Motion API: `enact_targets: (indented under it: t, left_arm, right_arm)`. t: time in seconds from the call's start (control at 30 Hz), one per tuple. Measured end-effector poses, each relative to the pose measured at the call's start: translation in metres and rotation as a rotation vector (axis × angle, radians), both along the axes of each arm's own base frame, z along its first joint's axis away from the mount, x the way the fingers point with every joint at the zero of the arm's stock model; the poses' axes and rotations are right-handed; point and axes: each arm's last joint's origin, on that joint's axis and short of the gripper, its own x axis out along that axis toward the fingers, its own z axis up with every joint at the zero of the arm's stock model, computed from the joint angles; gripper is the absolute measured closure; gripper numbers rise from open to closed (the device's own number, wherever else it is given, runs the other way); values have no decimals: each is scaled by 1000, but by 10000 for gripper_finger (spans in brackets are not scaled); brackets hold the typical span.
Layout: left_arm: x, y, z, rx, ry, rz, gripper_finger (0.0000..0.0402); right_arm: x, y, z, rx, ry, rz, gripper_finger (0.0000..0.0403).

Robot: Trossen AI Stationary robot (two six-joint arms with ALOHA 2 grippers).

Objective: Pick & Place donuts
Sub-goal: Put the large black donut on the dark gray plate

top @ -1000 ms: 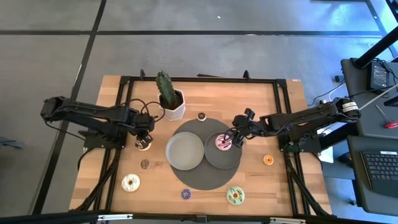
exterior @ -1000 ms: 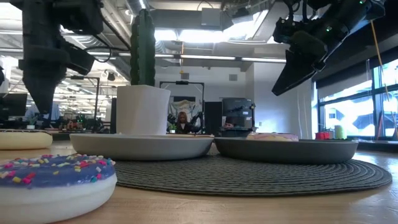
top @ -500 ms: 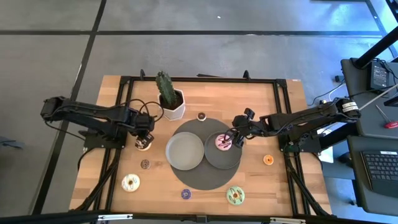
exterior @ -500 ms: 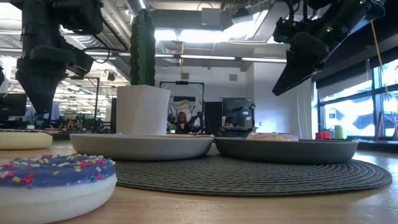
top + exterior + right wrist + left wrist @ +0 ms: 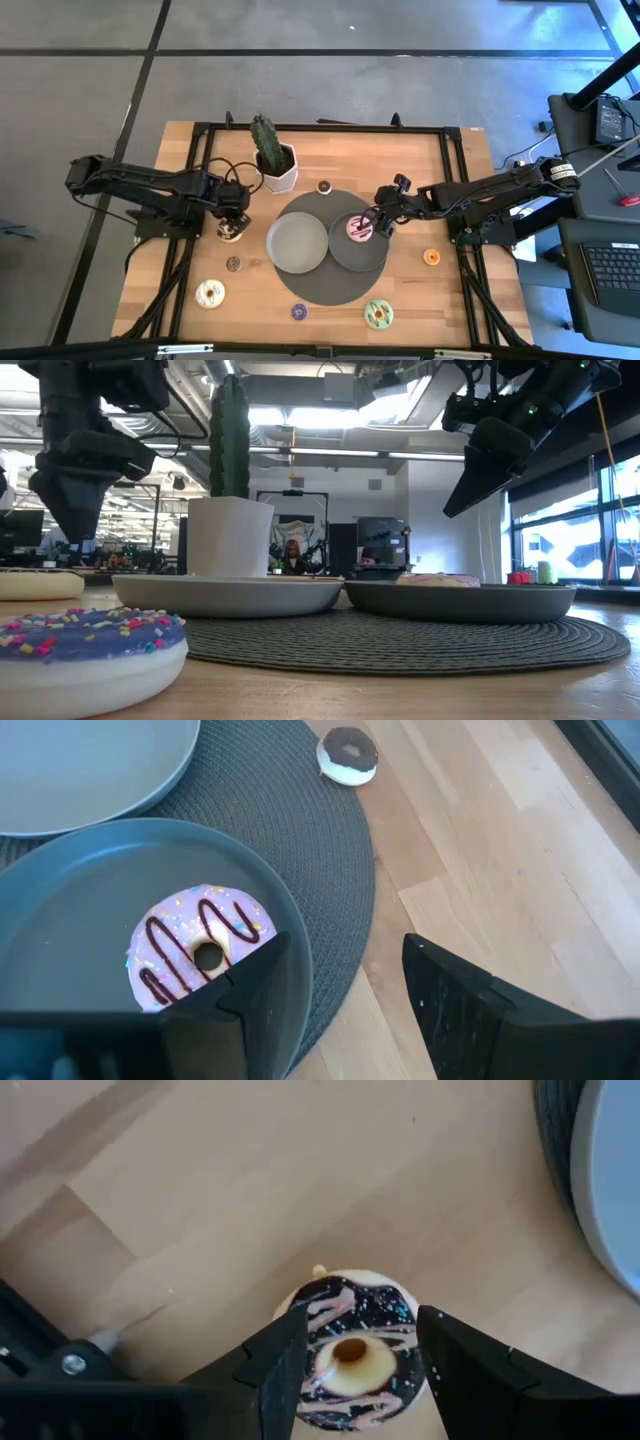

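The left gripper (image 5: 352,1342) sits left of centre in the high view, down over a brown-iced donut (image 5: 352,1348) on the bare wood just left of the round dark mat (image 5: 325,295). In the left wrist view its two fingers (image 5: 275,1365) stand either side of that donut with the jaws spread — whether they're touching its sides I can't tell.

The right gripper (image 5: 335,990) hangs above the darker grey plate (image 5: 350,262) right of centre, claw part open with nothing in it. A pink donut with brown drizzle (image 5: 202,948) lies on that plate, below the gripper. The lighter grey plate (image 5: 296,242) sits right beside it on the mat, the two overlapping at the rim.

The other donuts are scattered on the table:
- small chocolate-topped one (image 5: 324,186) near the top edge of the mat
- orange one (image 5: 431,257) at the right
- green one (image 5: 378,314) lower right
- purple sprinkled one (image 5: 299,311) at bottom centre — it fills the lower left of the low view
- white one (image 5: 210,294) lower left
- tiny brown one (image 5: 233,264) just above that

A potted cactus (image 5: 270,152) stands upper left of the mat.
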Motion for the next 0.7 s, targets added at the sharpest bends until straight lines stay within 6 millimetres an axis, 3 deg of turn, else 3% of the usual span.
enact_targets:
  t: [0.27, 0.7]
  left_arm:
    - [-10, -2, -20, -60, 86, 46, 231]
    - [-14, -2, -33, -66, 128, 11, 262]
  right_arm:
    - [0, 0, 0, 0, -1, 0, 209]
    - [0, 0, 0, 2, -3, -3, 209]
